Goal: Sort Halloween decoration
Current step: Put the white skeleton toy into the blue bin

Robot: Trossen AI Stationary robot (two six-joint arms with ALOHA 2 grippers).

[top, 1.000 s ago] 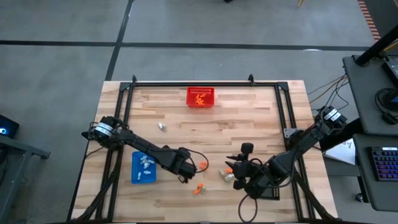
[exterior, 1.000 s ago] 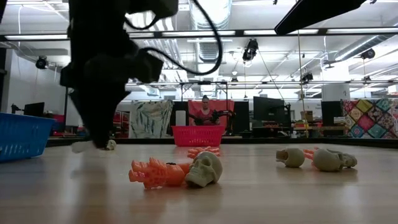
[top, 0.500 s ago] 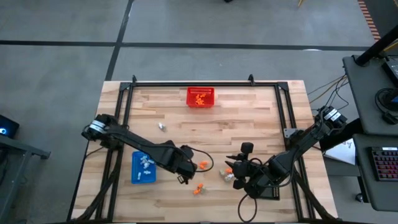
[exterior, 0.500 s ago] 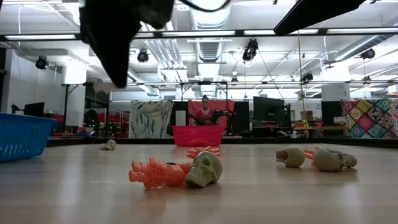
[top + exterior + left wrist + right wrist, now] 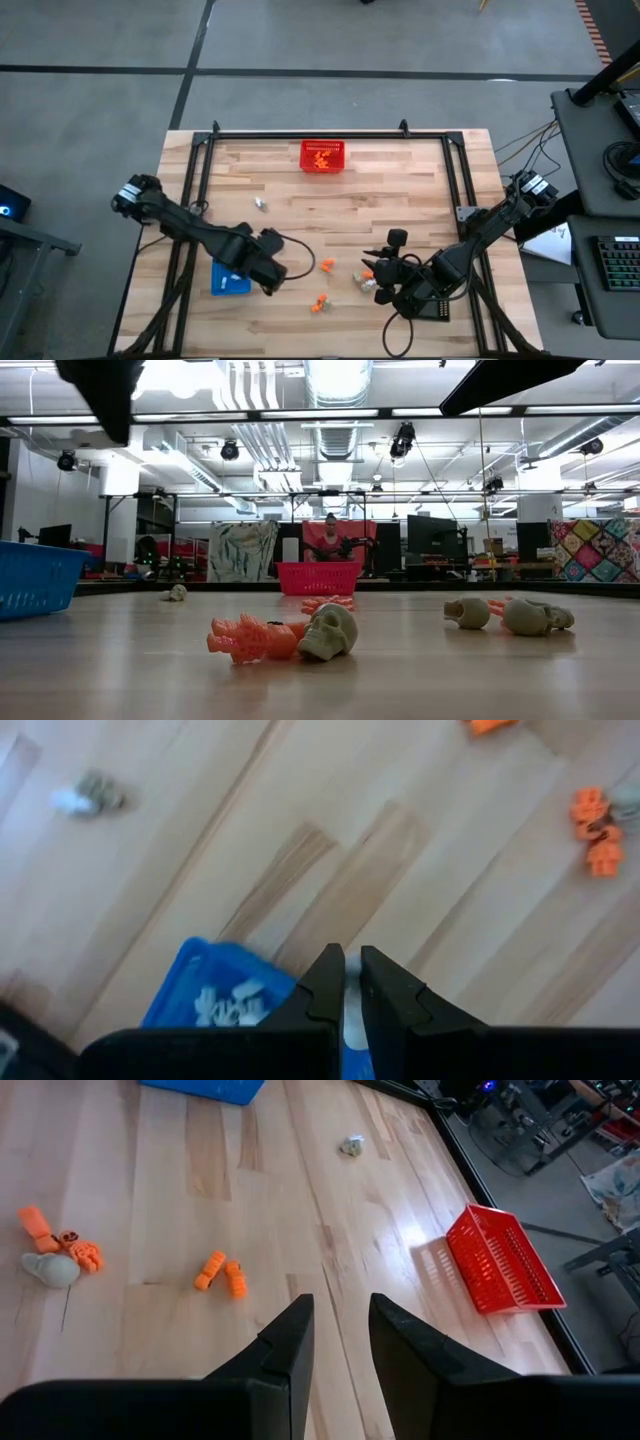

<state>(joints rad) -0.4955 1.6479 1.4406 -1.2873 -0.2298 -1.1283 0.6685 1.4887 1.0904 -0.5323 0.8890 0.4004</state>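
Noted the left arm's retreat from mid-surface a second earlier to a spot over the blue tray (image 5: pixel 222 287), and no change in the right arm.

From above, found the left end effector (image 5: pixel 270 283) at that tray's inner edge. Found the right end effector (image 5: pixel 385 268) parked beside a pale trinket (image 5: pixel 365 283) near the front of the surface (image 5: pixel 400 190). Counted orange trinkets (image 5: pixel 323 158) already in the red basket (image 5: pixel 341 147) at the far edge. Also counted orange clusters (image 5: pixel 326 266) and a grey trinket (image 5: pixel 260 203) loose on the boards.

From surface level, saw only a dark corner of the left arm up top, well clear of the boards. Picked out an orange figure (image 5: pixel 245 638) touching a skull (image 5: pixel 330 632), plus two pale skulls (image 5: pixel 535 617) off to one side.

Through the left wrist camera, found the fingers (image 5: pixel 325 985) pressed shut above the tray with a pale sliver between them. Could not tell whether that was a pinched trinket. Made out white trinkets (image 5: pixel 225 1003) lying in the tray.

Through the right wrist camera, saw its fingers (image 5: pixel 290 1350) parted around nothing.

Judged the sort partly done: some orange and white pieces binned, several orange, pale and grey ones left out.
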